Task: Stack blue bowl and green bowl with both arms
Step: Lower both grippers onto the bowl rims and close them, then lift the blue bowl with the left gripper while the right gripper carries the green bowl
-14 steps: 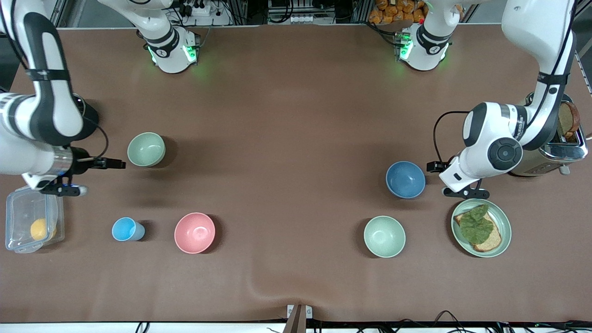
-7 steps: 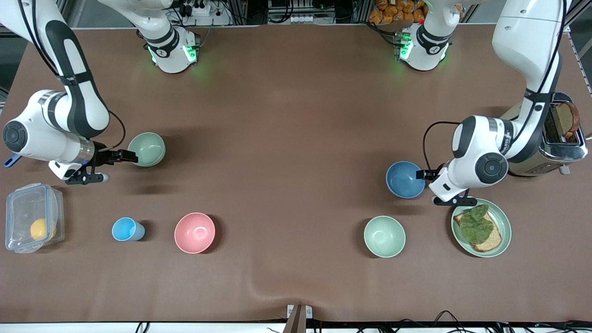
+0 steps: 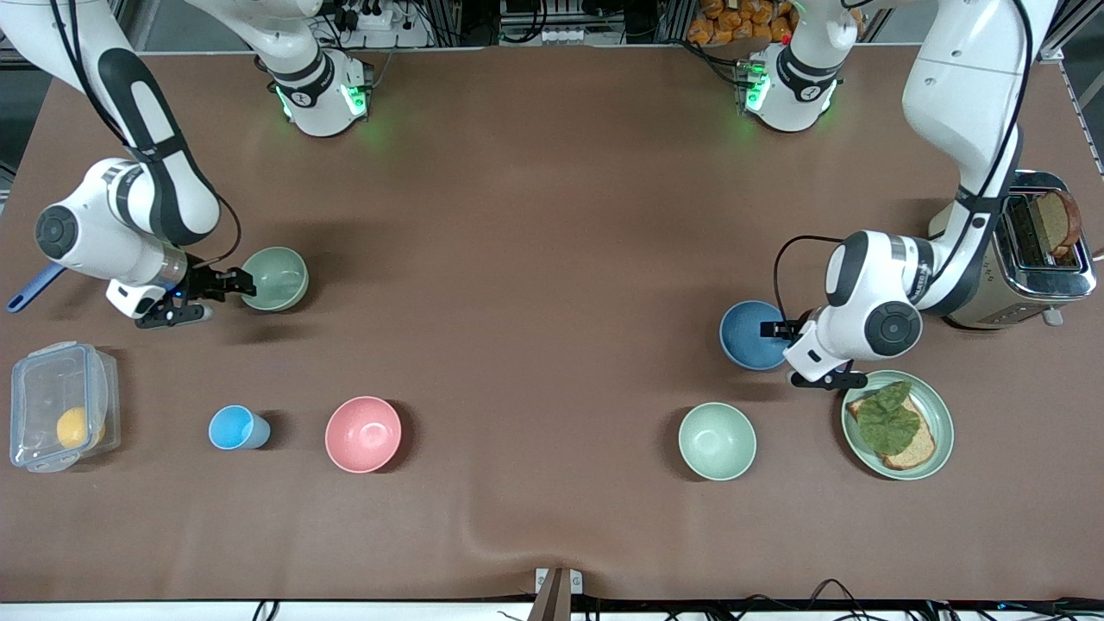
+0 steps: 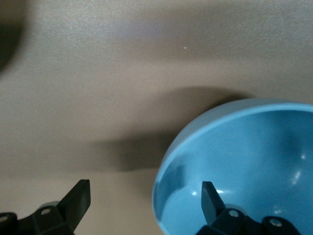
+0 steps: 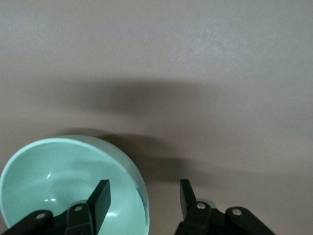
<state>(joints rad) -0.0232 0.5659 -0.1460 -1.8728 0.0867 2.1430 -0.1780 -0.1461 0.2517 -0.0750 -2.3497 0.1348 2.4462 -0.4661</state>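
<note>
in the front view we see the green bowl (image 3: 275, 278) on the left part of the table at the right arm's end, and the blue bowl (image 3: 753, 335) toward the left arm's end, farther from the camera than the pale mint bowl (image 3: 717, 441). the right gripper (image 3: 244, 283) sits at the green bowl's rim; the left gripper (image 3: 770, 329) is at the blue bowl's rim.

in the left wrist view the left gripper (image 4: 146, 196) is spread wide, one finger (image 4: 209, 198) inside the blue bowl (image 4: 244, 161), the other outside its wall.

in the right wrist view the right gripper (image 5: 144, 198) is likewise wide, straddling the green bowl's (image 5: 63, 176) wall, one finger (image 5: 101, 196) inside.
</note>
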